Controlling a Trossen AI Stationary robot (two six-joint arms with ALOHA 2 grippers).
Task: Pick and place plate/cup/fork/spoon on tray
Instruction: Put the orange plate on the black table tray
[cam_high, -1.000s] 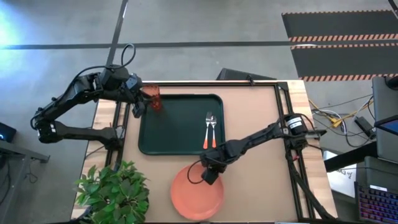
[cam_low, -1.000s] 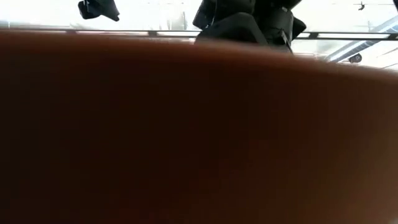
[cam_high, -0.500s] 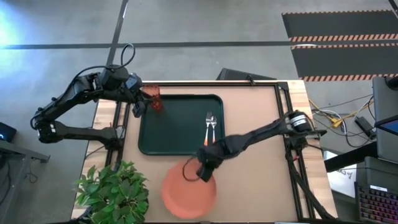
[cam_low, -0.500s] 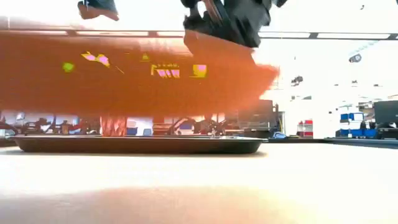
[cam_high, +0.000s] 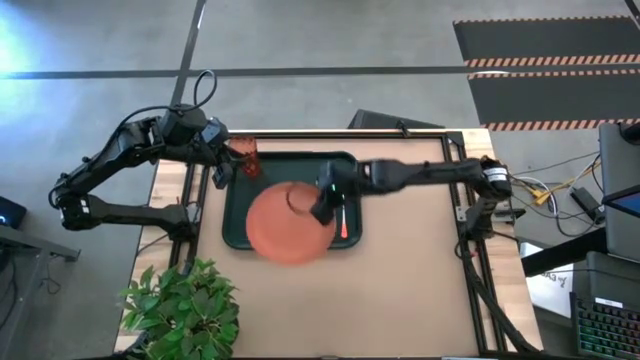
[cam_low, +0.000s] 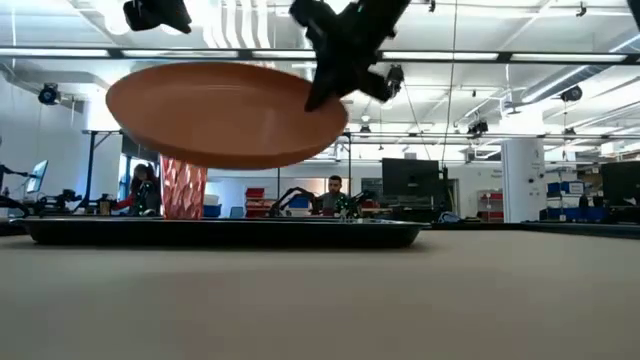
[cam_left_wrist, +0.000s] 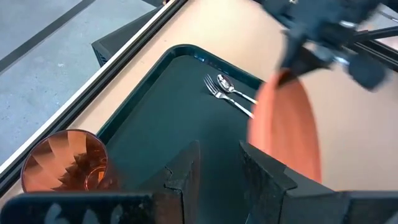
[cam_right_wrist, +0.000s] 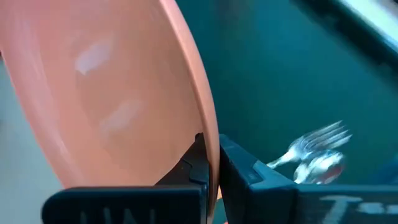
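Plate (cam_high: 288, 224) held in the air over the tray (cam_high: 240, 236), pinched by its rim in the right gripper (cam_high: 322, 204) — fingers clamped together on the edge, disc nearly level, slightly tilted in the low view. Fork (cam_high: 336, 190) and spoon (cam_left_wrist: 234, 89) lying side by side on the tray, silver heads toward the far rim. Cup (cam_high: 247, 160) upright at the tray's far left corner — left gripper (cam_high: 219, 170) parked well above it, fingers apart.
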